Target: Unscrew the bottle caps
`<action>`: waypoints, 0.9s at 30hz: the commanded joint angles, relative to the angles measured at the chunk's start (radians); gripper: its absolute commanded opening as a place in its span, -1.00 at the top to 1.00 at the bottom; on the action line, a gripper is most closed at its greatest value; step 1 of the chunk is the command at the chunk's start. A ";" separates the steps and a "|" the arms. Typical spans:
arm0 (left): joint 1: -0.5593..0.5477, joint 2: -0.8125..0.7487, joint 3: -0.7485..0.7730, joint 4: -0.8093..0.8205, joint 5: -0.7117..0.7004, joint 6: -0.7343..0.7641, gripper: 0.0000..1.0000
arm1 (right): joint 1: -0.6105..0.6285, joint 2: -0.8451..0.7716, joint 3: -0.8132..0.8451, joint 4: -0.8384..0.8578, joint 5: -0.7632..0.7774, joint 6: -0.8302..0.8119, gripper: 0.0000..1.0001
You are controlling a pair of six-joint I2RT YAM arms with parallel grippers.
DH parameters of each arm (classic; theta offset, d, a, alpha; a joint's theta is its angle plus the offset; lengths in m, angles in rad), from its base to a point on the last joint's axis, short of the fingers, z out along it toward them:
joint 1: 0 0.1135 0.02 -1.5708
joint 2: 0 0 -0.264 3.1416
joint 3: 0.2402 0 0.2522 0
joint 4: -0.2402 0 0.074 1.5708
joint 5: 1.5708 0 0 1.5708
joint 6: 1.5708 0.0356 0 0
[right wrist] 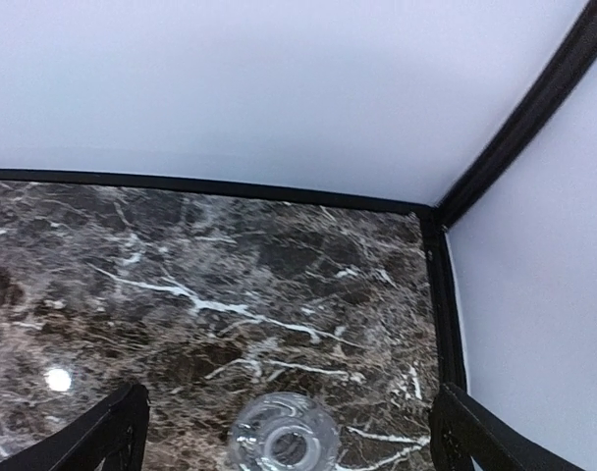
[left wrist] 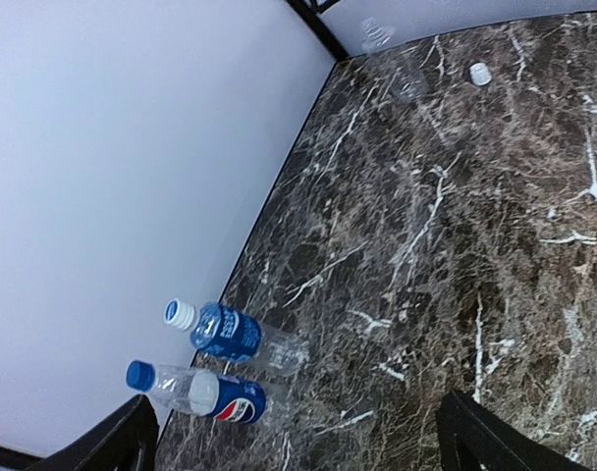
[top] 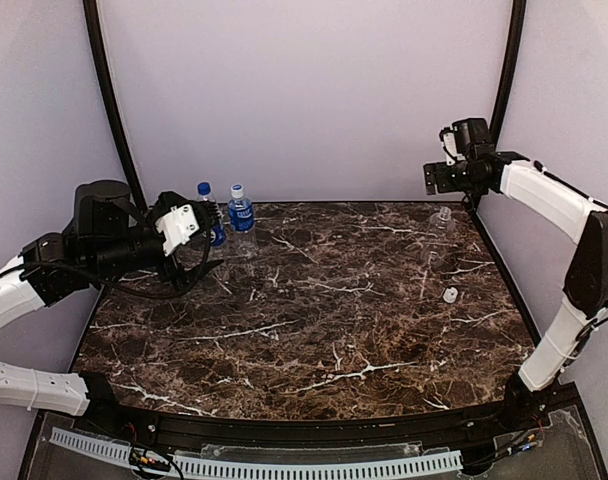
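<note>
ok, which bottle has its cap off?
The plain unlabelled bottle at back right: its mouth is open, and a loose white cap lies on the table nearby. The Pepsi bottle and the blue-label bottle at back left are both capped.

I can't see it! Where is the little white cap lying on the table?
In the top view, the white cap lies on the right side of the table, in front of the plain bottle by the back right corner.

Brown marbled table (white-veined), blue cap, white cap
</note>
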 commanded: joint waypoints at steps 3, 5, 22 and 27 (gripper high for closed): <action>0.189 0.137 0.155 -0.117 -0.194 -0.158 -0.99 | 0.011 -0.103 0.104 -0.075 -0.630 -0.084 -0.97; 0.299 0.229 0.278 -0.254 -0.107 -0.241 -0.99 | 0.050 -0.143 0.079 0.000 -0.844 -0.115 -0.97; 0.547 0.783 0.793 -0.264 0.153 -0.474 -0.80 | 0.322 -0.266 -0.184 0.367 -0.916 -0.118 -0.97; 0.562 0.846 0.792 -0.249 0.129 -0.517 -0.74 | 0.345 -0.269 -0.207 0.356 -0.902 -0.130 -0.97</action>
